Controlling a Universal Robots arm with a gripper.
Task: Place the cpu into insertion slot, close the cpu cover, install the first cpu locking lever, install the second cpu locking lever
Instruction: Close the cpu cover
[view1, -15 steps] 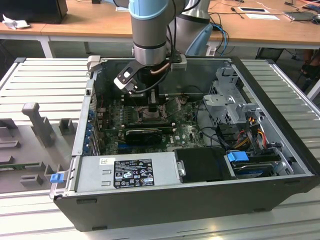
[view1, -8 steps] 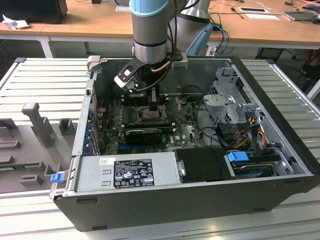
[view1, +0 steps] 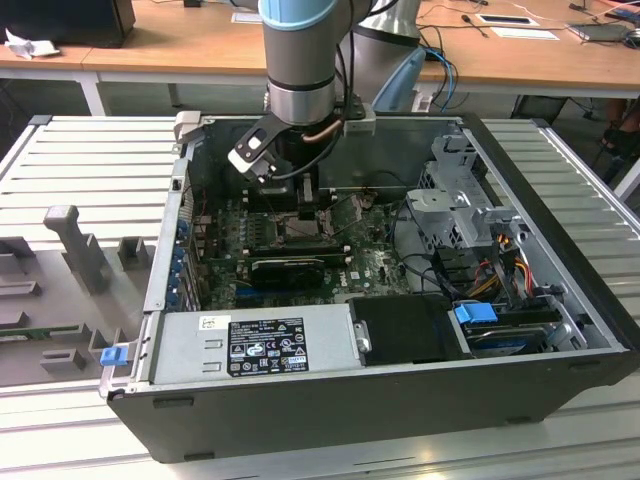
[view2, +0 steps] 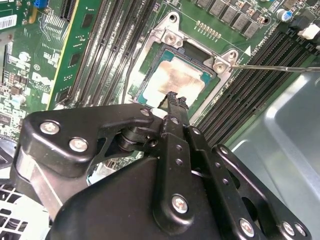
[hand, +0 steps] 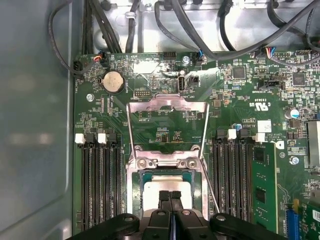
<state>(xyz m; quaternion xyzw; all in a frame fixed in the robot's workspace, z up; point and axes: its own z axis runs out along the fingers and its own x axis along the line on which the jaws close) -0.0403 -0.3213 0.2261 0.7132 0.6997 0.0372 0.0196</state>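
Grey and pale-blue robot arm (view1: 300, 50): reaching into the case from twelve o'clock in the exterior view.
Black two-finger gripper (view1: 305, 205) (view2: 174, 100) (hand: 169, 196): hanging straight over the socket, at about eleven o'clock from the case's middle in the exterior view.
Jaws: pressing fully together, gripping nothing; tips sitting at or just above the chip's face, contact being unclear.
Small flat square cpu with pale silvery-beige face (view2: 175, 80) (hand: 150, 192): lying flat inside the socket, free of the fingers.
Square dark insertion slot with metal rim (view2: 192, 50) (hand: 134, 185): sitting on the green motherboard (hand: 240, 100) between two banks of long black RAM slots (hand: 100, 180).
Thin silver-grey metal cpu cover (hand: 167, 104): standing swung open off the socket, board showing through its central opening.
Thin steel lever rods (hand: 129, 131): one running beside the socket, the other sticking out over the RAM slots, not lying across the socket.
Grey power supply box (view1: 250, 340): sitting at six o'clock from the gripper in the exterior view.
Silver metal drive cage (view1: 460, 190): sitting at three o'clock from the gripper in the exterior view.
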